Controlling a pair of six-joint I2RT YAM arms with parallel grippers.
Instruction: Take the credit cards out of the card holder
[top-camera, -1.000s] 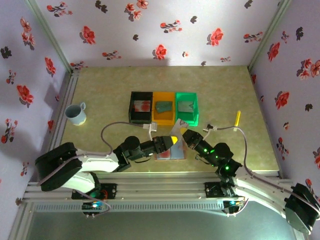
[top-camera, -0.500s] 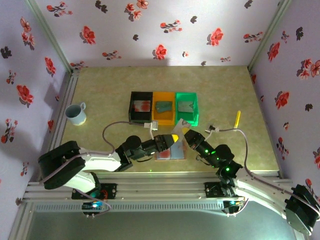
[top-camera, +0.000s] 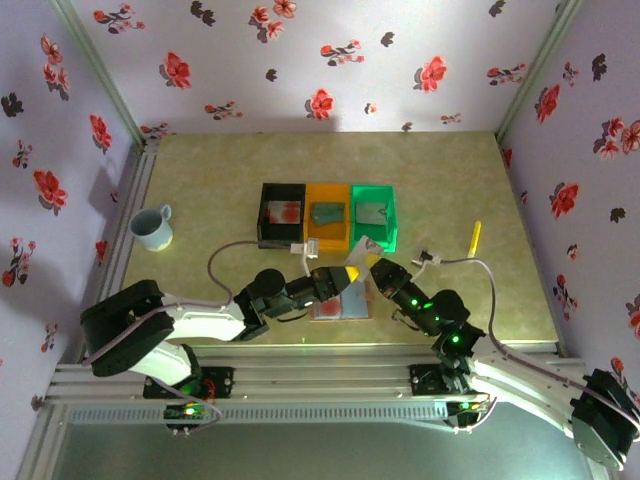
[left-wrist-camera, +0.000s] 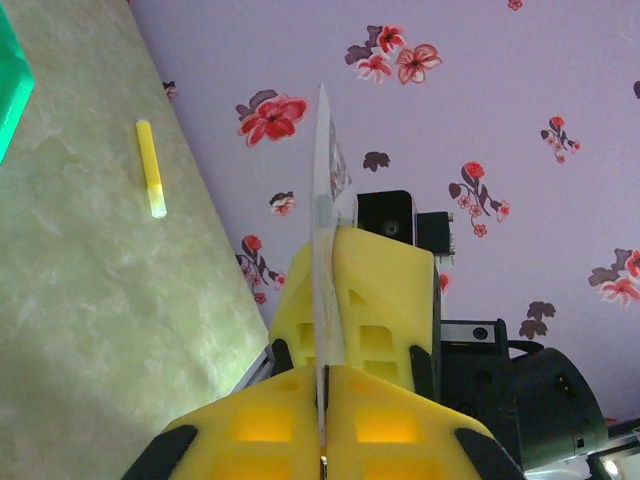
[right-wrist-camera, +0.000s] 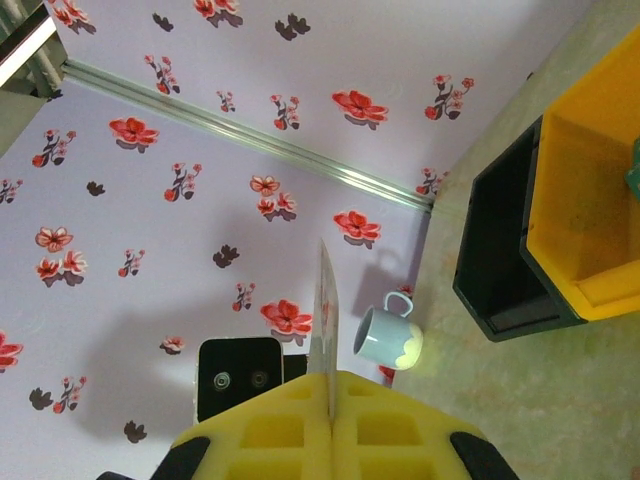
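left end effector (left-wrist-camera: 322, 392): its yellow fingers are being pressed shut on a thin, pale plastic credit card (left-wrist-camera: 321, 180), which is being seen edge-on.
right end effector (right-wrist-camera: 331, 392): the same card is being pinched between its closed jaws from the opposite side.
card position: it is being held in the air close by the open pinkish-tan folding card holder (top-camera: 338, 306), which is lying on the mottled green surface (top-camera: 200, 180).
handling: the card is being judged light, stiff and slick, so a flat pinch across both faces near one edge is advised.

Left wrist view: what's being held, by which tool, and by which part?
One credit card, seen edge-on. The left tool is shut on one edge; the right tool grips it from the opposite side.
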